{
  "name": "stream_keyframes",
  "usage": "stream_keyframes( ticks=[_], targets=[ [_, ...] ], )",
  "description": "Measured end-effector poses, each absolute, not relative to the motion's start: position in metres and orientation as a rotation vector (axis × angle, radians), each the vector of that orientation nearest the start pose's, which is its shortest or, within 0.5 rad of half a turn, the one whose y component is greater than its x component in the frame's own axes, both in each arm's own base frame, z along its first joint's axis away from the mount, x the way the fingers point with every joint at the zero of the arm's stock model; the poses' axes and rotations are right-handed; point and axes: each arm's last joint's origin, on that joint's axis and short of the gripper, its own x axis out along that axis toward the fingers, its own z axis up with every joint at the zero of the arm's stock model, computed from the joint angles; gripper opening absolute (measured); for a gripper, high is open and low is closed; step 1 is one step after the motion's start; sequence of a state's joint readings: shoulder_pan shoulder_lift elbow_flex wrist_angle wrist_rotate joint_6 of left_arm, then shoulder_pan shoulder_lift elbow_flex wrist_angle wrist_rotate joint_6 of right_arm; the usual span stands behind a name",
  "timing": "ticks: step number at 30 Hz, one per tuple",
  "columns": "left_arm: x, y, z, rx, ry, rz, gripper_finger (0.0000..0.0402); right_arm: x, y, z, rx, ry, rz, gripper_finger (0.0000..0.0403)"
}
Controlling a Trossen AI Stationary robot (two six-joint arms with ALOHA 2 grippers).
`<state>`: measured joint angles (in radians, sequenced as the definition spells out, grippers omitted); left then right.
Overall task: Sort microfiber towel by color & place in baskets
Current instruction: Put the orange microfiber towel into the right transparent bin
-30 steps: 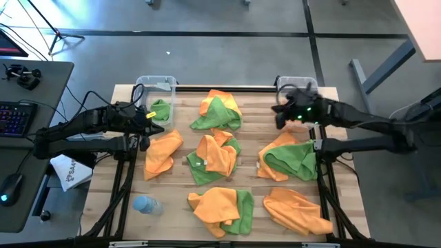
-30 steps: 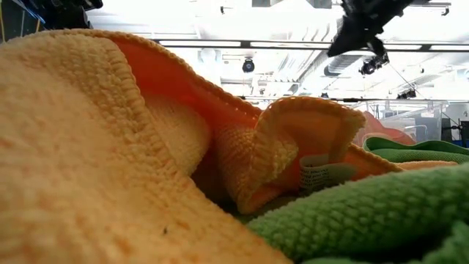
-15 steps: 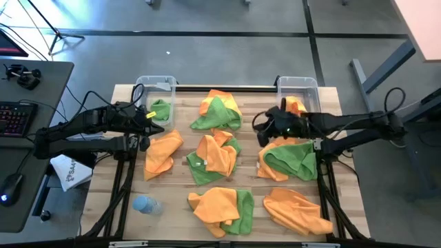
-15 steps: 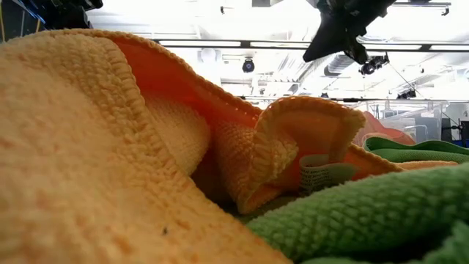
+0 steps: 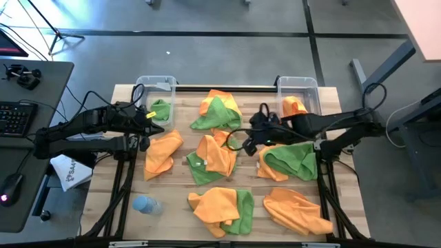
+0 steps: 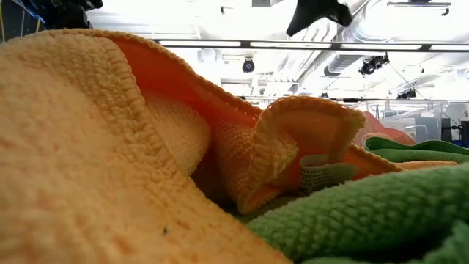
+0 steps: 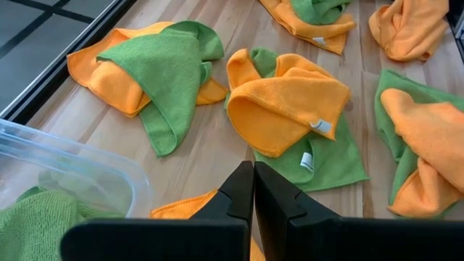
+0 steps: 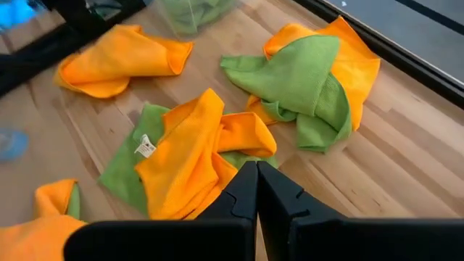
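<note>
We see the right gripper [image 5: 249, 141] out over the middle of the table [image 5: 179, 200], fingers pressed together and carrying nothing. It hangs just right of the central pile, an orange towel on a green one [image 5: 215, 157]. In the right wrist view the closed fingertips [image 8: 256, 190] point at that same pile [image 8: 190, 156], with the far green-over-orange pile [image 8: 312, 76] beyond it.

The left gripper [image 5: 153, 125] waits at the left side, beside the left basket [image 5: 156, 83], fingers also pressed together and empty. The left wrist view shows its tips [image 7: 253, 190] above a bare strip of wood, with the clear basket wall [image 7: 69, 170] alongside.

The left basket holds one green towel [image 5: 160, 109]. The right basket [image 5: 298, 83], at the far right corner, holds one orange towel [image 5: 293, 106].

Loose towels lie on the table:
- an orange one [image 5: 163, 151] just near of the left basket;
- the green-over-orange pile [image 5: 219, 110] at far centre;
- a green one on orange [image 5: 289, 158] at right, under the right arm;
- an orange and green bundle [image 5: 222, 207] at near centre;
- an orange one [image 5: 296, 210] at near right.

A pale blue bottle [image 5: 146, 204] lies at the near left corner.

In the low view, orange cloth [image 6: 110, 147] and green cloth [image 6: 381, 213] fill the frame; two dark gripper parts show at the top, the left arm's in the left corner and the right arm's right of centre.
</note>
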<state>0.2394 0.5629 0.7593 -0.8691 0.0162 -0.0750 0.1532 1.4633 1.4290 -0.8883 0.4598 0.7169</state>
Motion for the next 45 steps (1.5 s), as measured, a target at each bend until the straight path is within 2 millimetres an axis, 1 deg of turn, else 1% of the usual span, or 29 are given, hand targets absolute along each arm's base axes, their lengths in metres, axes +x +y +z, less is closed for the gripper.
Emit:
stream_keyframes(
  ticks=[3, 8, 11, 14, 19, 22, 24, 28, 31, 33, 36, 39, 42, 45],
  targets=[
    [0.098, 0.023, 0.291, -0.158, 0.662, 0.240, 0.0000, 0.313, 0.036, 0.341, 0.356, 0.782, -0.557, 0.0000],
    [0.098, 0.023, 0.291, -0.133, 0.667, 0.231, 0.0000, 0.348, 0.044, 0.325, 0.251, 0.895, -0.408, 0.0000],
    [0.097, 0.023, 0.290, -0.095, 0.678, 0.212, 0.0000, 0.368, 0.047, 0.310, 0.155, 0.953, -0.345, 0.0000],
    [0.096, 0.023, 0.288, -0.082, 0.701, 0.205, 0.0000, 0.384, 0.050, 0.291, 0.086, 1.003, -0.319, 0.0000],
    [0.095, 0.023, 0.287, -0.083, 0.718, 0.204, 0.0000, 0.404, 0.053, 0.265, 0.068, 1.064, -0.326, 0.0000],
    [0.095, 0.023, 0.287, -0.083, 0.718, 0.204, 0.0000, 0.411, 0.052, 0.251, 0.093, 1.095, -0.305, 0.0002],
    [0.095, 0.023, 0.287, -0.083, 0.718, 0.204, 0.0000, 0.416, 0.050, 0.245, 0.136, 1.102, -0.301, 0.0011],
    [0.095, 0.023, 0.287, -0.083, 0.718, 0.204, 0.0000, 0.419, 0.041, 0.235, 0.173, 1.134, -0.343, 0.0052],
    [0.095, 0.022, 0.287, -0.082, 0.718, 0.197, 0.0000, 0.420, 0.034, 0.235, 0.232, 1.117, -0.388, 0.0090],
    [0.095, 0.022, 0.287, -0.076, 0.717, 0.164, 0.0000, 0.421, 0.029, 0.235, 0.282, 1.098, -0.422, 0.0113],
    [0.096, 0.021, 0.287, -0.067, 0.714, 0.122, 0.0000, 0.423, 0.023, 0.235, 0.344, 1.077, -0.454, 0.0139],
    [0.096, 0.021, 0.287, -0.068, 0.714, 0.134, 0.0000, 0.425, 0.021, 0.236, 0.378, 1.048, -0.469, 0.0156],
    [0.096, 0.021, 0.287, -0.069, 0.715, 0.146, 0.0000, 0.427, 0.022, 0.236, 0.382, 1.028, -0.463, 0.0163],
    [0.096, 0.021, 0.287, -0.070, 0.715, 0.148, 0.0000, 0.431, 0.022, 0.227, 0.388, 1.045, -0.459, 0.0165]
  ],
)
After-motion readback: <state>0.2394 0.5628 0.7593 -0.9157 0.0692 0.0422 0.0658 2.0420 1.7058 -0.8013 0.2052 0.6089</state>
